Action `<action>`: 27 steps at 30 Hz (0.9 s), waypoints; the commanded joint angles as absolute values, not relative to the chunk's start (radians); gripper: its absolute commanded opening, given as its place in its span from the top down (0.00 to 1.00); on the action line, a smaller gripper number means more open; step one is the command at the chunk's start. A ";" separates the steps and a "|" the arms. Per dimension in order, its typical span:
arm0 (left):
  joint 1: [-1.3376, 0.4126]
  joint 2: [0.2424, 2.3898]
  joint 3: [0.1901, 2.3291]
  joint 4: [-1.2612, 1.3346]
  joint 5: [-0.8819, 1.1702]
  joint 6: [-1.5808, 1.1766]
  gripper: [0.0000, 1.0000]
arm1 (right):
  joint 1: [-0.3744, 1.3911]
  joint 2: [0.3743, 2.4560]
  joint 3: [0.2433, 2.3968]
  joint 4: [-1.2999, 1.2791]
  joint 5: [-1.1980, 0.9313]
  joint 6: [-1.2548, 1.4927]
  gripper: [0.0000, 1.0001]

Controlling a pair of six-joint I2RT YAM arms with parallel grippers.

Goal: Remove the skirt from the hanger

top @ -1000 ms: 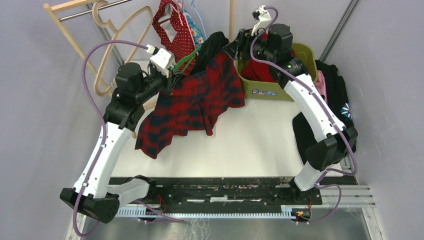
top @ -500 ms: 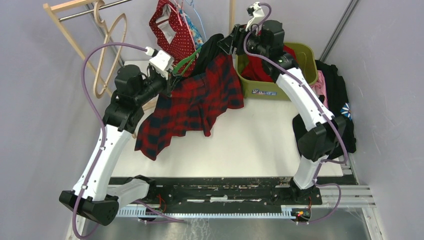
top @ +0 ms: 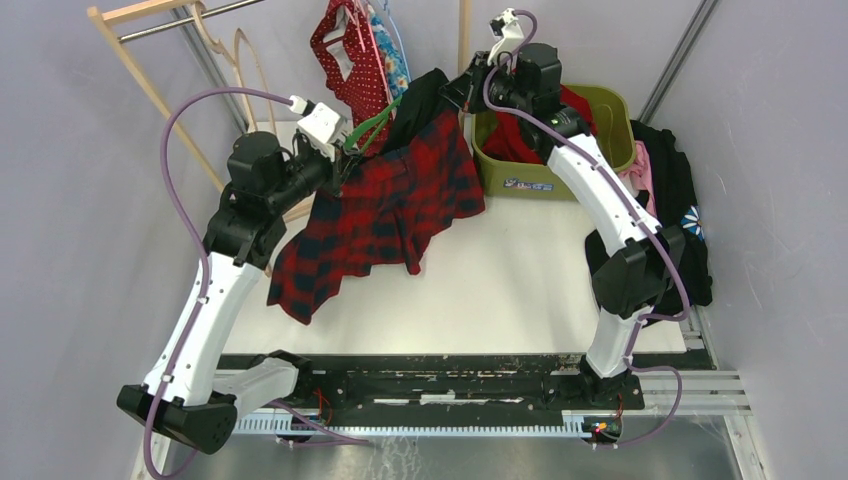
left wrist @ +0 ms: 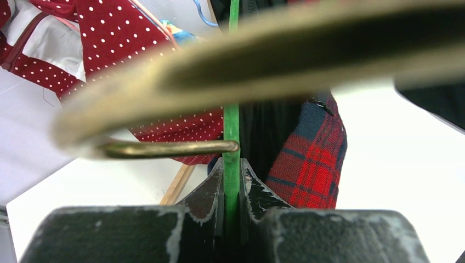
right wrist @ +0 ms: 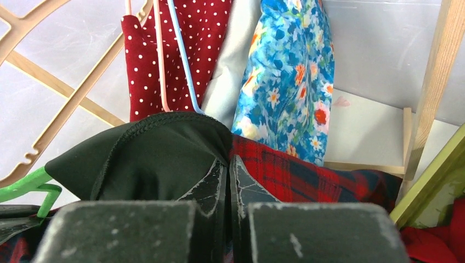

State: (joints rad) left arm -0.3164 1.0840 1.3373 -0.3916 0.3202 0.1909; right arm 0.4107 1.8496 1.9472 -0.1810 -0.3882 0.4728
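Now the green hanger (left wrist: 232,129) is gripped tight by the left pincer (left wrist: 232,176), and the black waistband (right wrist: 159,145) of the skirt (top: 400,205) is pinched by the right pincer (right wrist: 227,171) — the skirt hangs between them over the worktop (top: 520,260). The pulling-off step seems in hand; next, the band likely must be tugged away — gently.

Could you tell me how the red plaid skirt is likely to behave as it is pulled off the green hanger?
Probably floppy: the skirt hangs in loose folds from the green hanger. Likely light, since the right gripper holds it up by one small pinch. It may catch, as its dark lining bunches over the hanger's end.
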 commanded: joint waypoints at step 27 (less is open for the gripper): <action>-0.320 1.017 1.390 -0.347 0.244 0.216 0.97 | 0.124 1.769 2.052 -0.342 0.176 -0.095 0.99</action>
State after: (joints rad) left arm -0.3447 1.0824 1.3144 -0.3180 0.3309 0.1905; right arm 0.2810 1.8004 2.0315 -0.4675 -0.2390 0.1677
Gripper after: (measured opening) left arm 0.129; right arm 0.017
